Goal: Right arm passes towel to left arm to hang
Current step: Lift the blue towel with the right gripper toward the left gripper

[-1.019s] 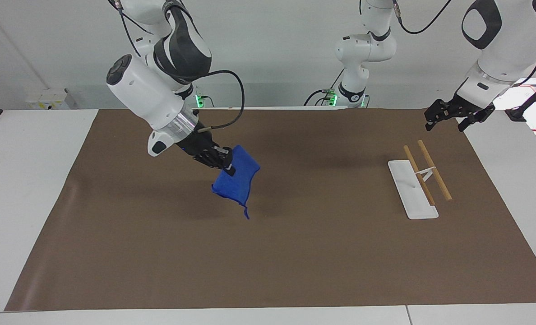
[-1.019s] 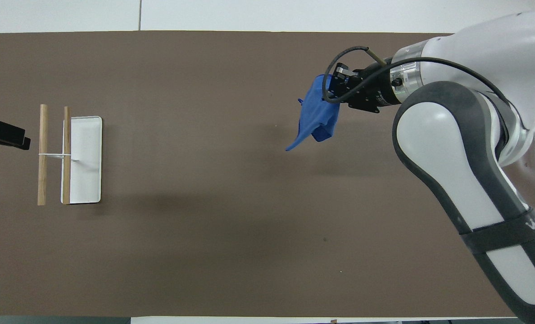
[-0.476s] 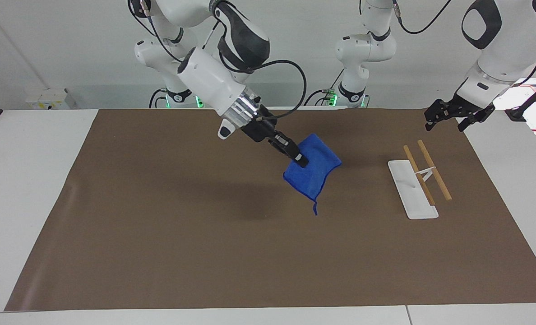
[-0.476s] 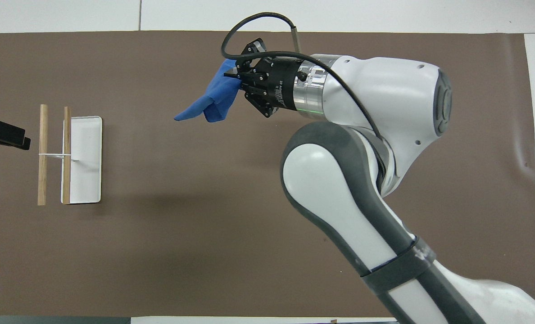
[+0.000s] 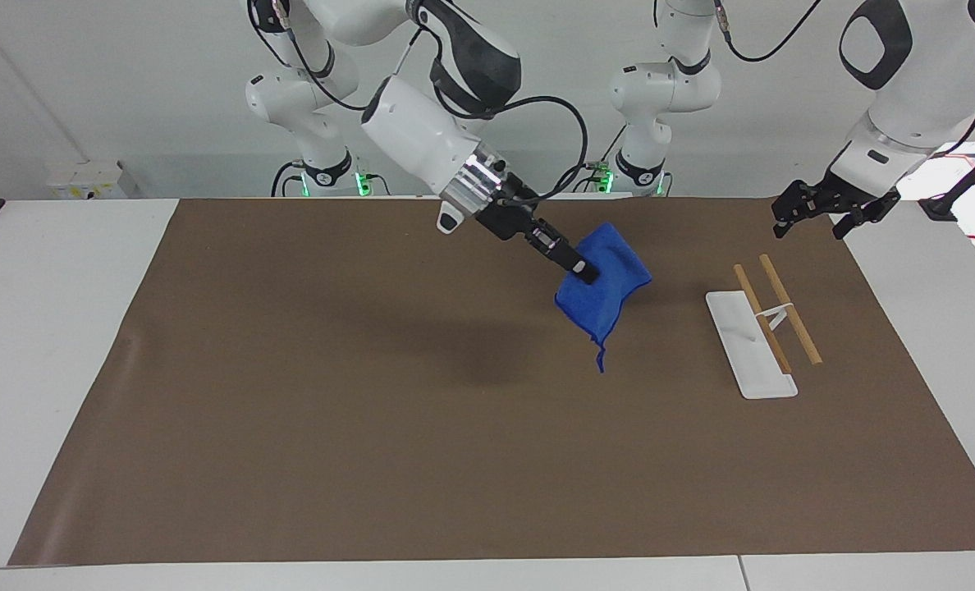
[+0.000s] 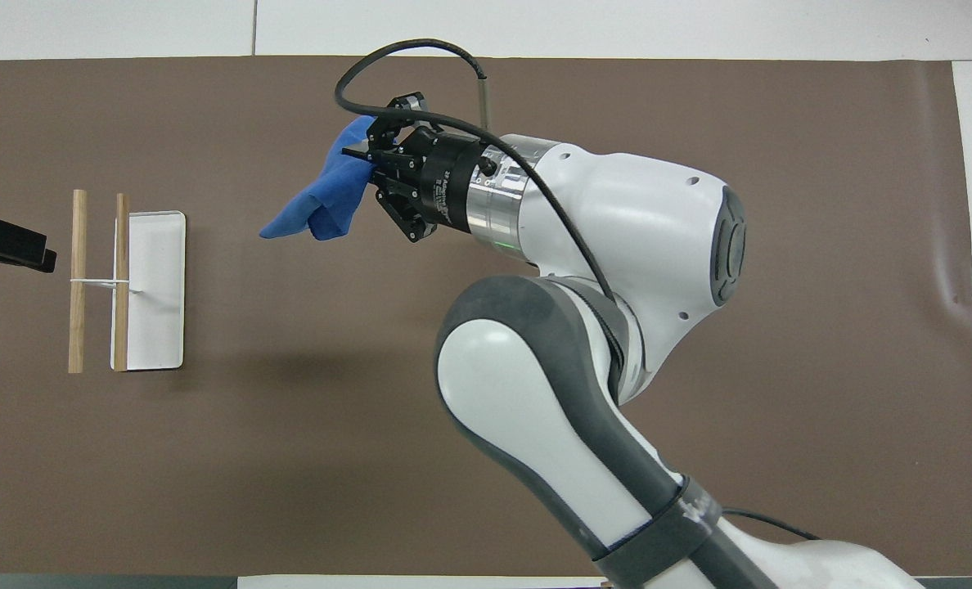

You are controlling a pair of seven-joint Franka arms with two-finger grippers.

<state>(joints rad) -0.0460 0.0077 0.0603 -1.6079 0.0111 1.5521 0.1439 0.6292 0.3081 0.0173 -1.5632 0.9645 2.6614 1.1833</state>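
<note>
My right gripper (image 5: 583,272) is shut on the blue towel (image 5: 606,283) and holds it in the air over the brown mat, toward the left arm's end. The towel hangs folded with a short blue loop (image 5: 601,361) dangling from its lowest corner. In the overhead view the towel (image 6: 322,196) hangs from the right gripper (image 6: 365,160). My left gripper (image 5: 816,215) waits in the air near the mat's corner at the left arm's end, empty, fingers pointing down and apart. Only its tip (image 6: 7,243) shows in the overhead view.
A small hanging rack with a white base (image 5: 738,336) and two wooden rods (image 5: 791,310) stands on the brown mat (image 5: 373,410) between the towel and the left gripper. It also shows in the overhead view (image 6: 155,286). White table surface surrounds the mat.
My right arm has swung the towel across the mat toward the left arm's end and the rack, slowing over the last half second. The left arm has not moved.
</note>
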